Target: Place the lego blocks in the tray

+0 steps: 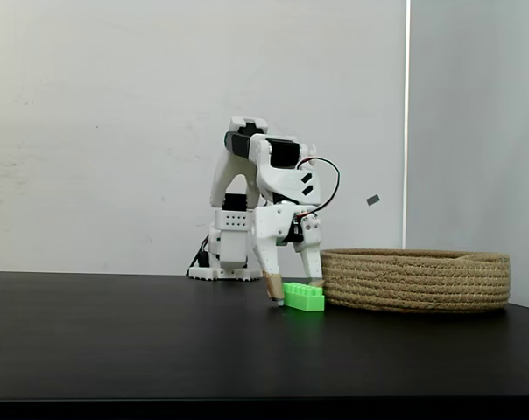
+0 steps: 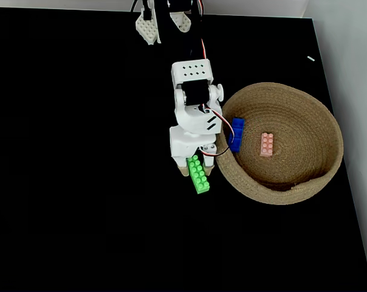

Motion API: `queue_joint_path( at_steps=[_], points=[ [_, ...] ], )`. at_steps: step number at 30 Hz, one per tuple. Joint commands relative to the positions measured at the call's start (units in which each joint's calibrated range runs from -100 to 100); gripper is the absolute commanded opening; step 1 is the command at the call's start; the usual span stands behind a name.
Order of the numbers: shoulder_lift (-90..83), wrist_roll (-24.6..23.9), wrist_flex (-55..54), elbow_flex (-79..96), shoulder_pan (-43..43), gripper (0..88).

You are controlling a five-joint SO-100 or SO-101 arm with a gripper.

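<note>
1. The black table [image 2: 80, 182] fills most of the top-down fixed view.
2. The tray [image 2: 311, 176] sits right of centre there, at lower right in the side view.
3. The claw [image 1: 294, 296] reaches down at centre, fingers spread around the green brick [image 2: 198, 175] lying on the table just left of the tray; whether they squeeze it, I cannot tell.
4. The blue brick [image 2: 236, 134] lies inside the tray's left wall.
5. The pink brick [image 2: 267, 144] lies mid-tray.
</note>
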Motion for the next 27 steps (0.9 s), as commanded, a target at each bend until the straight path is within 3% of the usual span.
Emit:
queue_joint_path(
  at_steps=[1, 8, 17, 27],
  points=[
    [-1.5, -0.9, -1.2, -3.8, -0.4, 0.1],
    [-2.6, -1.6, -1.1, -4.1, 0.0, 0.0],
    [-17.1, -0.6, -0.6, -2.5, 1.9, 0.0],
    [-34.0, -1.7, -0.8, 8.0, -7.9, 0.0]
  ],
)
